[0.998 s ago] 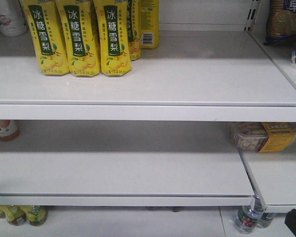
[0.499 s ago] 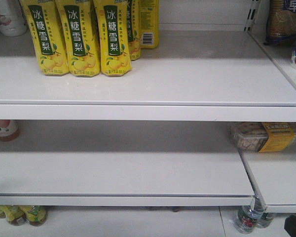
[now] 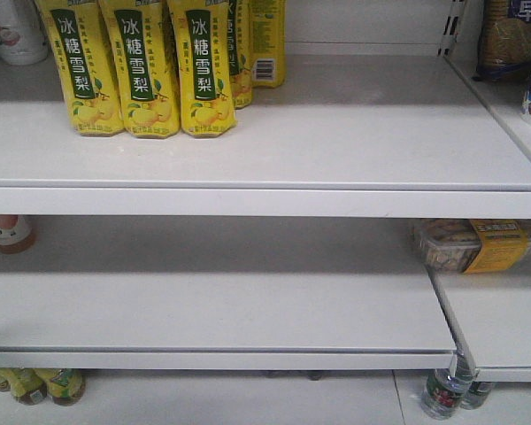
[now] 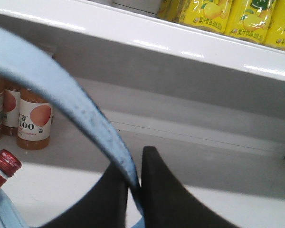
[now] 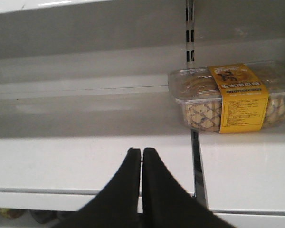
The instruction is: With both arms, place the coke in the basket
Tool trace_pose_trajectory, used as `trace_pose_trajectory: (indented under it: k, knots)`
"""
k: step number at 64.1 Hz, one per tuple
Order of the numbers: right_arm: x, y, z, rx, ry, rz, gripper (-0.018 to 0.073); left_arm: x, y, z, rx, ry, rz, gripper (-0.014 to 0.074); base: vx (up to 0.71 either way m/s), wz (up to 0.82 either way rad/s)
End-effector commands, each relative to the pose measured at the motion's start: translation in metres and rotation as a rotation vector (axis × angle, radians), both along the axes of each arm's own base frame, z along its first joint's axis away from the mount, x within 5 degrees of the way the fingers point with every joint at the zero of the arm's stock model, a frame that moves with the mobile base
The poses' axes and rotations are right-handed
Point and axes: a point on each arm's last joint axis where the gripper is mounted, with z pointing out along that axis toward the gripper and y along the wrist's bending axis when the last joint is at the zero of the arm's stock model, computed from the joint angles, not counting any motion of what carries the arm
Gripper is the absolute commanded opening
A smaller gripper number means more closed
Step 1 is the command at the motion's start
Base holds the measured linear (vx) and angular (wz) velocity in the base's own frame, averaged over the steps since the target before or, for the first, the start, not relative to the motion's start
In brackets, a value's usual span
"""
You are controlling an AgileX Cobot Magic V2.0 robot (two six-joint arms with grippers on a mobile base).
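Note:
In the left wrist view, my left gripper (image 4: 134, 176) is shut on the light blue handle of the basket (image 4: 61, 90). The handle runs as a wide band from the upper left down between the black fingers. Most of the rest of the basket is out of view. The top of a red-capped bottle (image 4: 4, 166) shows at the lower left; I cannot tell whether it is the coke. My right gripper (image 5: 141, 152) is shut with nothing in it, in front of the white middle shelf (image 5: 85, 161). Only a bit of my right arm shows in the front view.
Yellow pear-drink cartons (image 3: 137, 66) stand on the top shelf (image 3: 336, 133). Orange juice bottles (image 4: 34, 121) stand at the left of the middle shelf. A clear snack box with a yellow label (image 5: 232, 97) lies right of the shelf upright (image 5: 190, 33). Bottles (image 3: 442, 394) stand below.
In the front view, a dark shape at the bottom right corner has moved almost out of the frame. The shelves and goods have not moved.

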Motion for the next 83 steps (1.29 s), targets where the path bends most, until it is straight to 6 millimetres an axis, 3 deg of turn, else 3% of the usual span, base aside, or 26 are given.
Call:
trace_pose_trajectory:
  k: [1,18,47,83]
  knots:
    - [0.001,0.000,0.009,0.038,-0.129,-0.008,-0.0005,-0.004,0.001,0.025,0.083,-0.207,0.021,-0.0006,0.00,0.00]
    - [0.001,-0.005,0.021,0.004,-0.267,-0.110,-0.0005,-0.004,0.001,0.025,0.083,-0.207,0.021,-0.0006,0.00,0.00]
    - [-0.002,-0.006,0.035,-0.011,-0.434,-0.122,-0.0005,-0.004,0.001,0.025,0.083,-0.207,0.021,-0.0006,0.00,0.00]
    - [-0.002,-0.006,0.038,-0.018,-0.457,-0.139,-0.0005,-0.004,0.001,0.025,0.083,-0.207,0.021,-0.0006,0.00,0.00]
